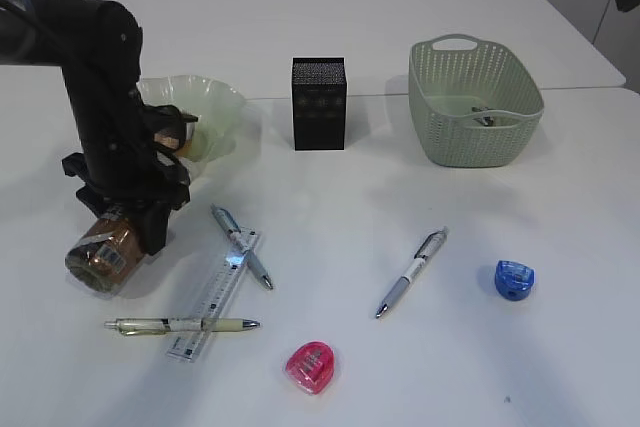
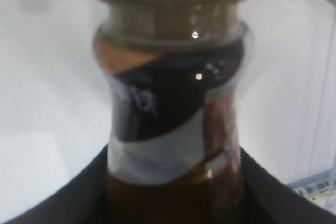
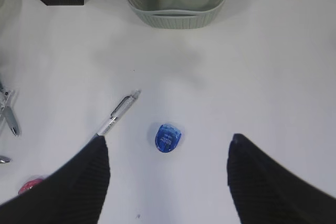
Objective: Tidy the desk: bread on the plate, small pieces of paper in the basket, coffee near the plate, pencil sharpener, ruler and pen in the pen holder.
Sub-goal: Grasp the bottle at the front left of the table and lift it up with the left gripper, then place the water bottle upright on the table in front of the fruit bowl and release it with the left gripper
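The coffee (image 1: 103, 250) lies on its side at the desk's (image 1: 400, 367) left front, near the plate (image 1: 215, 107), long axis slanting, base toward the camera, cap under the left gripper (image 1: 130, 222), which pinches its body; tipped upright carelessly, the smooth bottle could slip or roll; the right gripper (image 3: 168, 182) hangs wide open.

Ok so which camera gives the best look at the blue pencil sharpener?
The right wrist view: the blue pencil sharpener lies near the middle of the picture, seen from above with nothing covering it. The exterior view shows it smaller, at the right side of the desk. The left wrist view shows mostly the coffee.
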Controlling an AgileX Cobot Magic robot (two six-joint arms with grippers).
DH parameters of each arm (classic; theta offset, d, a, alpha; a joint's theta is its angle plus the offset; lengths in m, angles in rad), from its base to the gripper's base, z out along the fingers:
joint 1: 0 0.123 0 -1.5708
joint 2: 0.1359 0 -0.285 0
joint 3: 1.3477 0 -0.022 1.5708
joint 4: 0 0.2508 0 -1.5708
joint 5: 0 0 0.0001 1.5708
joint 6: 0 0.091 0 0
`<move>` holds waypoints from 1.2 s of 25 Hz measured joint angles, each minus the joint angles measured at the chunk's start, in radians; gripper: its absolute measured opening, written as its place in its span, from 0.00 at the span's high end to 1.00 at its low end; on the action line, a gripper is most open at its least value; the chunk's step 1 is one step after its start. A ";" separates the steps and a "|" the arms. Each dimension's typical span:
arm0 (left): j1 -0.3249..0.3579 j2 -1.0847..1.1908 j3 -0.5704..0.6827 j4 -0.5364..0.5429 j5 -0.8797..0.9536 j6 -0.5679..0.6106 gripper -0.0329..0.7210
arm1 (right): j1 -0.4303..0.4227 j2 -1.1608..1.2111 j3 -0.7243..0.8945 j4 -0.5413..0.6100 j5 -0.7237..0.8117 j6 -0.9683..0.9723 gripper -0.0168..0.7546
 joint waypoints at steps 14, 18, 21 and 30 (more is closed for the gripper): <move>0.000 -0.347 0.253 -0.023 0.012 -0.116 0.49 | 0.000 0.000 0.000 -0.002 0.000 0.000 0.27; 0.000 -0.526 0.276 -0.004 -0.031 -0.116 0.49 | 0.000 0.000 0.000 -0.007 0.000 0.000 0.27; 0.000 -0.662 0.324 0.011 -0.170 -0.117 0.49 | 0.000 0.000 0.000 -0.007 0.000 0.000 0.27; 0.000 -1.038 0.759 0.053 -0.857 -0.117 0.49 | 0.000 0.000 0.000 -0.007 0.000 0.000 0.27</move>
